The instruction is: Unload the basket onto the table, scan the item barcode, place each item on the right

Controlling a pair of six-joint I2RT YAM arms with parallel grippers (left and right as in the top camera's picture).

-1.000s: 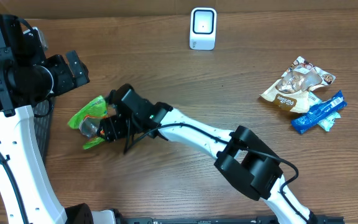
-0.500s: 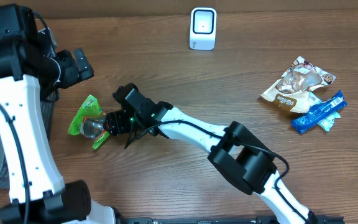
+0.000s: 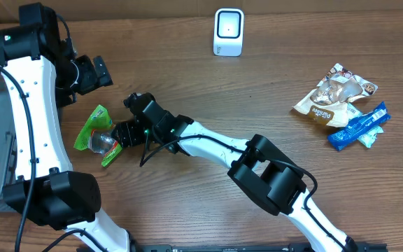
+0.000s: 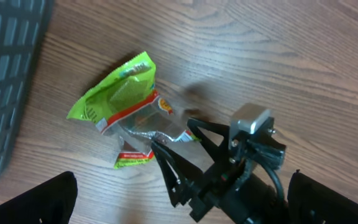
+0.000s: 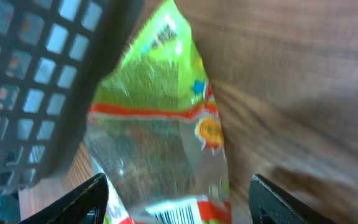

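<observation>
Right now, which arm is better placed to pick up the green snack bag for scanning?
Right. Its claw is at the green snack bag, open fingers either side of its clear end. The left claw is open too, but hangs apart from the bag.

We're seeing a wood-grain table (image 3: 187, 63) with a smooth, low-sheen finish, and a bag (image 3: 93, 129) of shiny, crinkly plastic film, part of it clear. To us the basket (image 4: 5, 68) looks like dark matt plastic grid, the scanner (image 3: 228, 31) glossy white plastic, the blue wrapper (image 3: 359, 127) glossy film too.
</observation>
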